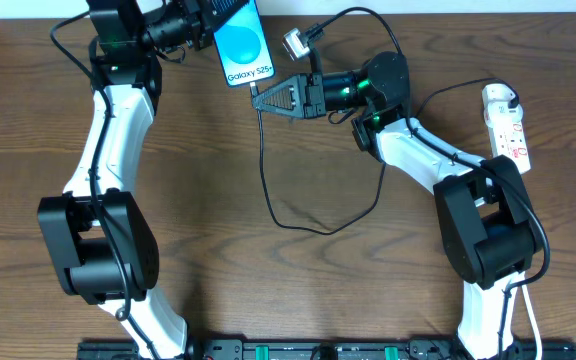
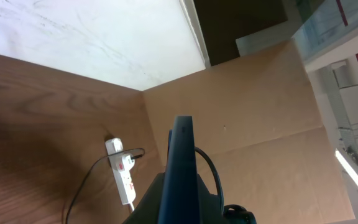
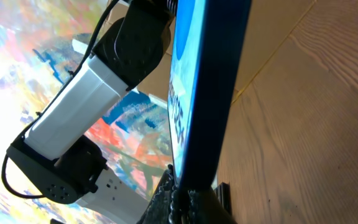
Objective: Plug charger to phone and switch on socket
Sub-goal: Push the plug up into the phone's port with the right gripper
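Overhead: left fingers (image 1: pixel 200 22) clenched on phone (image 1: pixel 241 42) at 12 o'clock, off tabletop (image 1: pixel 318 300). Right fingers (image 1: pixel 278 89) pinched charger (image 1: pixel 265 170) plug touching phone's bottom edge. Socket (image 1: pixel 506 125) lay at 3 o'clock.

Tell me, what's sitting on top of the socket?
A white adapter sits on the socket's far end. Red markings show along the rest. Whatever is under the adapter is covered.
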